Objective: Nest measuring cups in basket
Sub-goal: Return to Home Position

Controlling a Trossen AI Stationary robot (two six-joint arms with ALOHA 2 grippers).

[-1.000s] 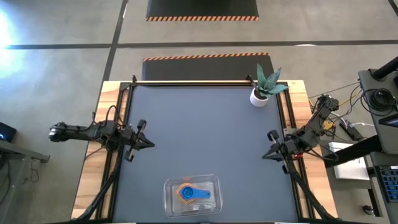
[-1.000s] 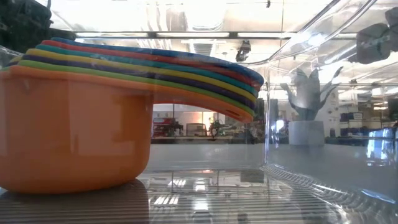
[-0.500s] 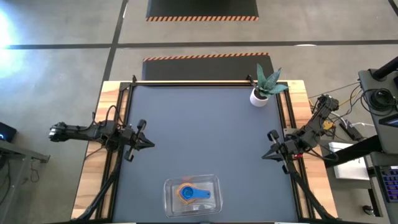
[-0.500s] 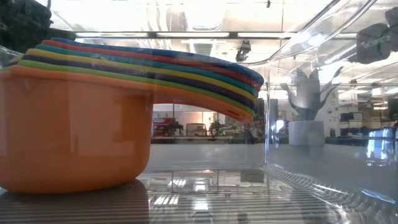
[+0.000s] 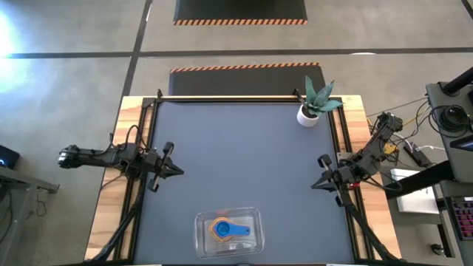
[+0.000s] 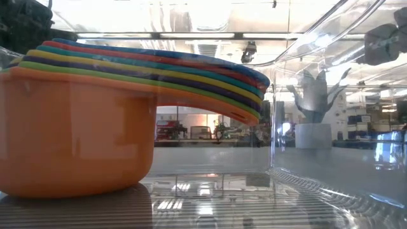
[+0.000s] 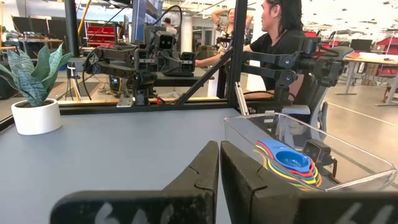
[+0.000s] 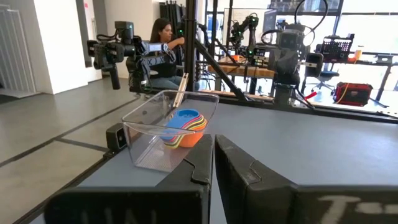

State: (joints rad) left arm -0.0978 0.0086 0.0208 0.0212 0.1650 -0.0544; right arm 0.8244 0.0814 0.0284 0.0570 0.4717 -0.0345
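Note:
The measuring cups (image 5: 228, 230) sit nested in one stack, blue on top and orange outermost, inside the clear basket (image 5: 251, 216) near the table's near edge. In the low view the orange cup (image 6: 76, 133) rests on the basket floor, with the coloured handles (image 6: 210, 79) fanned over one another. The stack also shows in the left wrist view (image 7: 291, 163) and the right wrist view (image 8: 185, 127). My left gripper (image 5: 179, 171) is shut at the table's left edge, my right gripper (image 5: 313, 185) shut at the right edge, both far from the basket.
A white pot with a spiky plant (image 5: 310, 108) stands at the far right corner of the table. The dark mat (image 5: 236, 155) between the arms is bare. People sit at desks beyond the table (image 7: 273, 31).

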